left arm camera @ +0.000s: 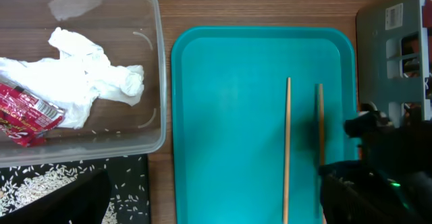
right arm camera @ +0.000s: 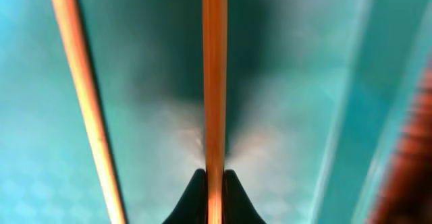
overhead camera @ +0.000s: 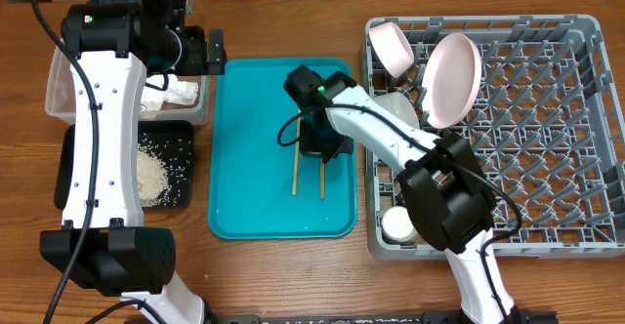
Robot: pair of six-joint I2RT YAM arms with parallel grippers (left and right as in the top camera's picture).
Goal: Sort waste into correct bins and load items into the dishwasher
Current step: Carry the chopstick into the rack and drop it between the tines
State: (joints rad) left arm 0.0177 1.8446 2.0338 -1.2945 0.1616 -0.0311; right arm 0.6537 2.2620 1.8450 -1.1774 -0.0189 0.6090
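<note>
Chopstick (right arm camera: 214, 82) clenched in the right tool (right arm camera: 214, 183), at the right side of the teal tray (overhead camera: 244, 197).
A second chopstick (right arm camera: 84, 96) lies just beside it on the tray; the left tool (overhead camera: 213, 51) hangs released and empty beside the clear tub (left arm camera: 158, 82).

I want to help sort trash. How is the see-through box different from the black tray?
The clear tub is see-through and deeper; the black tray is dark and shallow. The tub holds a napkin and red wrapper; the tray holds rice grains. Both are rectangular, side by side.
</note>
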